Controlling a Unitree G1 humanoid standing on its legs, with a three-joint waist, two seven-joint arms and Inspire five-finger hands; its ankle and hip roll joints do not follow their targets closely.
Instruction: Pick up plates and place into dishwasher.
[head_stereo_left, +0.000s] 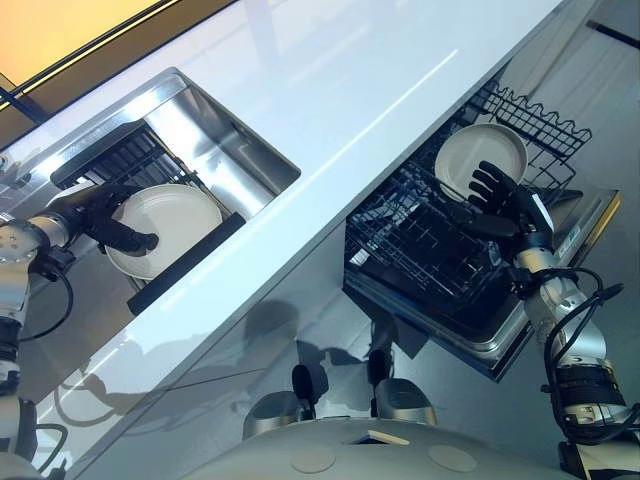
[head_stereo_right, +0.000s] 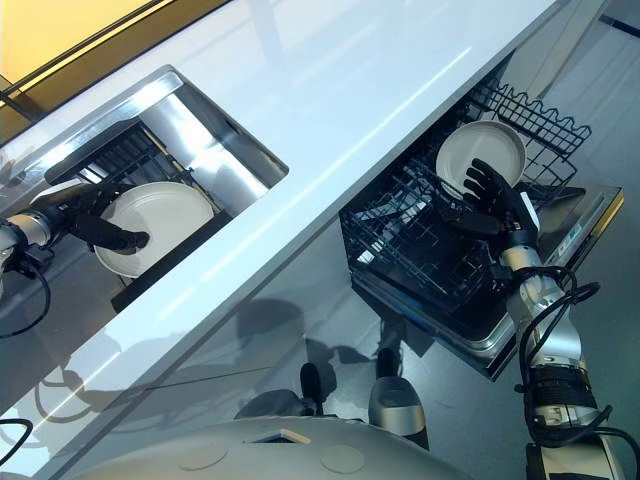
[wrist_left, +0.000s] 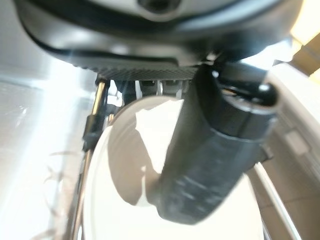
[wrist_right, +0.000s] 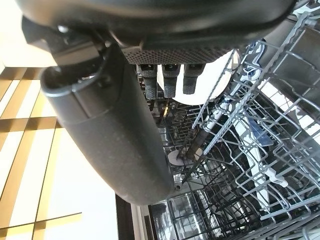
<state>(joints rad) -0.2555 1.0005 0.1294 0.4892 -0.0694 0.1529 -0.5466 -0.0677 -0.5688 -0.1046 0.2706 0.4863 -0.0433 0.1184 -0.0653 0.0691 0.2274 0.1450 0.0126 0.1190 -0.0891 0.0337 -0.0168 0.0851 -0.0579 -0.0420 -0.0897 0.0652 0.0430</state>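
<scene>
My left robot hand (head_stereo_left: 108, 222) closing on a white plate (head_stereo_left: 170, 225) in the sink (head_stereo_left: 215, 130) rack, thumb across its face, my right robot hand (head_stereo_left: 505, 200) hovering relaxed-fingered by another plate (head_stereo_left: 470, 155) standing in the dishwasher rack (head_stereo_left: 420, 250), white worktop (head_stereo_left: 350, 90) between.

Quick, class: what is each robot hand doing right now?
Left hand: closing on the round white plate in the sink.
Right hand: open, holding nothing.
</scene>
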